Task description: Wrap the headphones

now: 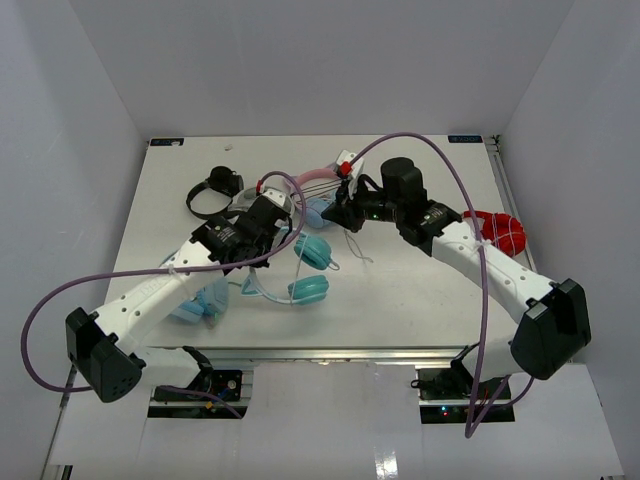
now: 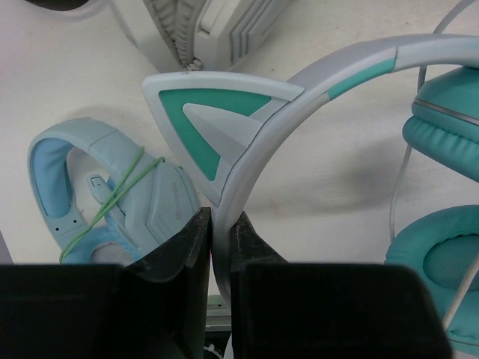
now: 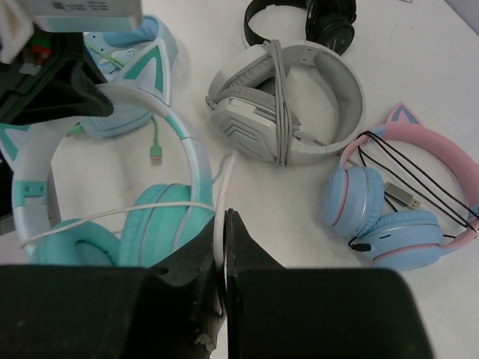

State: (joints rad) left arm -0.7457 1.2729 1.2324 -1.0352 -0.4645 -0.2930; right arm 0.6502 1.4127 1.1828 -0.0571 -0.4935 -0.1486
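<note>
Above the white table (image 1: 420,290), the teal headphones (image 1: 310,289) hang near the middle, between the two arms. The left gripper (image 2: 221,224) is clenched on their white headband (image 2: 299,90) just below a cat ear (image 2: 217,112); the right gripper (image 3: 224,224) pinches their thin white cable (image 3: 227,170)

The lower stretch of the band of the headphones (image 2: 224,112) is hidden between and behind the fingers of the left pincer (image 2: 221,218), which clamps it. Both ear cups, right of that pincer, are cut by the frame edge. Left of it, the light-blue pair (image 2: 67,179) is partly behind a finger. Beyond it, the grey pair (image 2: 217,30) is cropped. The cable (image 3: 226,172) disappears where the right pincer (image 3: 223,217) nips it. The black pair (image 3: 329,19) ahead of that pincer and the pink-banded pair (image 3: 389,217) to its right are cropped.
</note>
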